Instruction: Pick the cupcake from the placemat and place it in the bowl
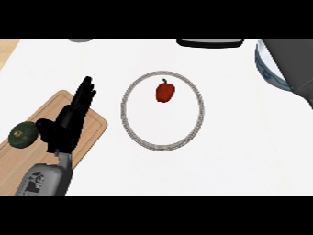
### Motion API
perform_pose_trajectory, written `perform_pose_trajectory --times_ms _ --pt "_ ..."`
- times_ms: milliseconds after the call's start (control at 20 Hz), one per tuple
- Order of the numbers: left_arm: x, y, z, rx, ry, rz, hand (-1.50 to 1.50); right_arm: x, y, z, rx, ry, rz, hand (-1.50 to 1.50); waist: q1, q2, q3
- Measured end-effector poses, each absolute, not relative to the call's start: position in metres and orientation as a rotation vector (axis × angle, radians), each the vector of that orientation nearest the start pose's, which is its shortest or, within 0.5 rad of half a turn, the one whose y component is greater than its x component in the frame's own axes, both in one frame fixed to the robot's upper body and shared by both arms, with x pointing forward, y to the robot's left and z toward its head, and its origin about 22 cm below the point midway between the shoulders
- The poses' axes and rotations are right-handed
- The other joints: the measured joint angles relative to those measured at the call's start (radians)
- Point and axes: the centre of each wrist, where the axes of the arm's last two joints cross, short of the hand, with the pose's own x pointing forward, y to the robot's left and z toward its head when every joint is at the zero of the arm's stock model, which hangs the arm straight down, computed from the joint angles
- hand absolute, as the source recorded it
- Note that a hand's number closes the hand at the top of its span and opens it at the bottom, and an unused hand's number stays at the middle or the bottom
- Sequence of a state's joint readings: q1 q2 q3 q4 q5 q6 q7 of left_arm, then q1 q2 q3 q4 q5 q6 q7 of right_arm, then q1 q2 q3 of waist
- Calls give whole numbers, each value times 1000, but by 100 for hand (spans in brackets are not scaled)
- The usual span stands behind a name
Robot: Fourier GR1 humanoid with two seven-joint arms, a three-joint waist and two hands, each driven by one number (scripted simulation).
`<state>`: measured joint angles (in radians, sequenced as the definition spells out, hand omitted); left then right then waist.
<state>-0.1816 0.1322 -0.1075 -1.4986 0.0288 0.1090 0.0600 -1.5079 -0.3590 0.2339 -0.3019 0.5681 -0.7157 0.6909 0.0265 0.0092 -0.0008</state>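
Red pepper [164,91], white plate [135,133] with grey speckled rim, dark green avocado [22,135], light wooden board [9,165], black left hand [67,121]

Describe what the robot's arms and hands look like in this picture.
The left hand is black, with slim black fingers and a thumb, on a grey forearm with dark markings. At the right, only a broad grey arm shows; its hand is out of view.

A: Where is the desk [247,151] bare?
B: Right of the plate [133,133] and along the near side; a hand could pass there.
A: And what blocks?
B: The plate mid-desk with a red pepper [164,91] on it, the wooden board [91,133] at left under the left hand [67,121] and a dark green fruit [22,134], and the right forearm [308,69] over a bowl [267,71] at upper right.
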Motion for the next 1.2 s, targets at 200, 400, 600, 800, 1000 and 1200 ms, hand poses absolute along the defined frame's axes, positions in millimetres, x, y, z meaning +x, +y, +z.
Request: perform_pose_trajectory --times_ms 200,400,600,800,1000,1200 --pt "282 212 31 38 -1604 -140 0 485 -194 268 -1371 -1339 12 150 4 2 0" --pt "281 208 32 42 -1607 -138 0 486 -226 253 -1466 -1211 83 150 5 3 0" --pt "280 207 27 34 -1608 -145 0 482 -260 237 -1525 -1126 100 150 11 7 1" --pt "284 206 33 35 -1606 -137 0 476 -295 220 -1552 -1078 89 150 9 7 1" --pt "282 207 35 32 -1615 -145 0 464 -330 190 -1576 -1017 100 150 13 8 2" --pt "282 205 32 30 -1613 -147 0 454 -351 167 -1568 -980 80 150 18 11 3"
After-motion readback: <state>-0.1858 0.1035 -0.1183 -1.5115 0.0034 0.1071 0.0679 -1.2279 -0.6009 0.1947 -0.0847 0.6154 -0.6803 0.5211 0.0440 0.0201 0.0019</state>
